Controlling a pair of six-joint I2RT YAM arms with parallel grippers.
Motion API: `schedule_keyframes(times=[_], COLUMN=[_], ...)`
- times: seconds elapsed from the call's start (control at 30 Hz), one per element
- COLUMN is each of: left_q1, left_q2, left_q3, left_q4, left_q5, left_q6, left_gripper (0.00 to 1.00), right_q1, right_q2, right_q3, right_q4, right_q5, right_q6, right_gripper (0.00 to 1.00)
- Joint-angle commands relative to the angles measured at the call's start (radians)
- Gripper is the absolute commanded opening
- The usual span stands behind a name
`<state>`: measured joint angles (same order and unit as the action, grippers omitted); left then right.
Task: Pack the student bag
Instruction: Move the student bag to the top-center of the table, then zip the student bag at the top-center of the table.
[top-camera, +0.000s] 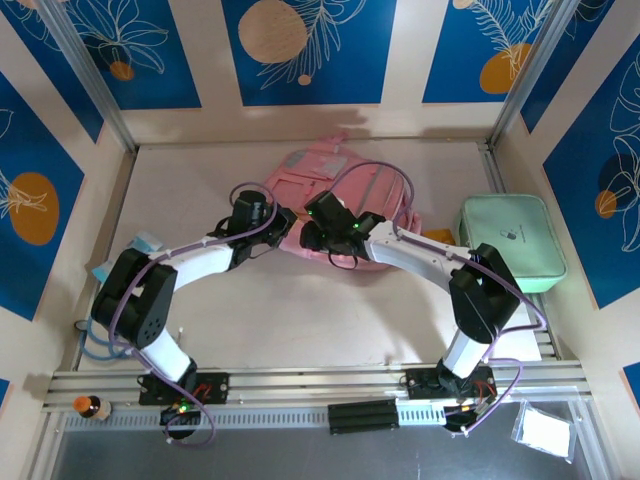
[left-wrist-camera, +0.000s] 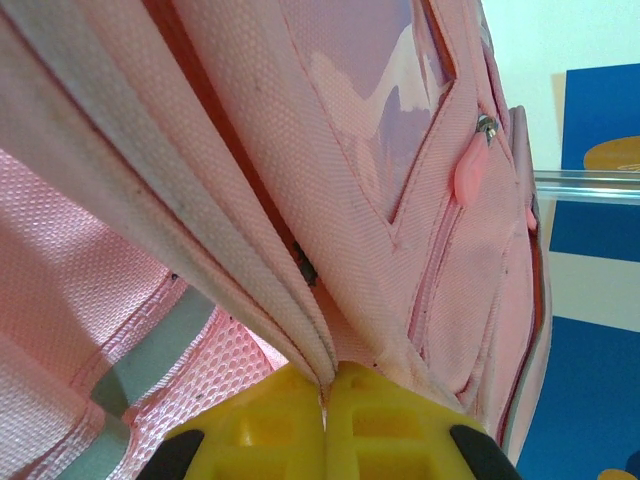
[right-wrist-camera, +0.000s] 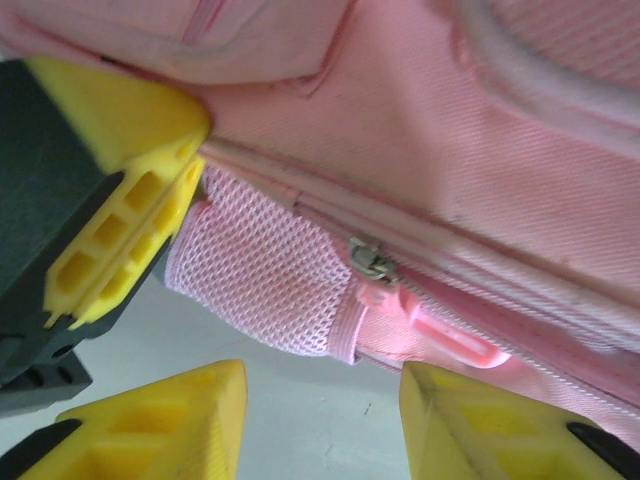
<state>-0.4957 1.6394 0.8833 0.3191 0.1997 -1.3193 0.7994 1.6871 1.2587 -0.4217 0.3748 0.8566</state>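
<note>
The pink student bag (top-camera: 312, 172) lies at the back middle of the table. My left gripper (top-camera: 284, 223) is at the bag's near left edge, shut on a folded seam of its pink fabric (left-wrist-camera: 325, 385). My right gripper (top-camera: 306, 238) is just beside it at the same edge. In the right wrist view the right gripper (right-wrist-camera: 320, 415) stands open, its yellow fingertips (right-wrist-camera: 205, 410) apart over bare table. Just above them hang the bag's mesh side pocket (right-wrist-camera: 260, 280), a metal zip slider (right-wrist-camera: 372, 262) and its pink pull tab (right-wrist-camera: 455, 338). The left gripper's yellow fingers (right-wrist-camera: 125, 200) pinch the bag at the upper left.
A flat mint-green case (top-camera: 510, 240) lies at the right, close to the right arm's elbow. A small blue item (top-camera: 148, 243) sits by the left wall. A little bottle (top-camera: 90, 405) and a white packet (top-camera: 545, 432) rest at the near rail.
</note>
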Motion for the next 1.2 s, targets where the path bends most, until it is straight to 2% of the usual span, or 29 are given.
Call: schedule_keyframes(times=[0.0, 0.47, 0.67, 0.9, 1.17], left_q1=[-0.014, -0.014, -0.012, 0.012, 0.036], left_q2=[-0.006, 0.002, 0.003, 0.006, 0.017], left_q3=[0.029, 0.034, 0.037, 0.047, 0.063], left_q4=[0.069, 0.080, 0.072, 0.046, 0.025], left_q5=[0.001, 0.019, 0.018, 0.026, 0.047], left_q6=[0.012, 0.007, 0.014, 0.037, 0.062], left_gripper=[0.00, 0.00, 0.00, 0.00, 0.00], right_q1=[-0.004, -0.002, -0.002, -0.003, -0.008], right_q2=[0.022, 0.153, 0.187, 0.153, 0.086], right_q3=[0.029, 0.147, 0.183, 0.165, 0.104], right_q4=[-0.026, -0.102, -0.153, -0.195, -0.249], right_q5=[0.076, 0.200, 0.260, 0.299, 0.282], right_q6=[0.016, -0.036, -0.065, -0.107, -0.122], right_gripper=[0.42, 0.34, 0.26, 0.17, 0.15])
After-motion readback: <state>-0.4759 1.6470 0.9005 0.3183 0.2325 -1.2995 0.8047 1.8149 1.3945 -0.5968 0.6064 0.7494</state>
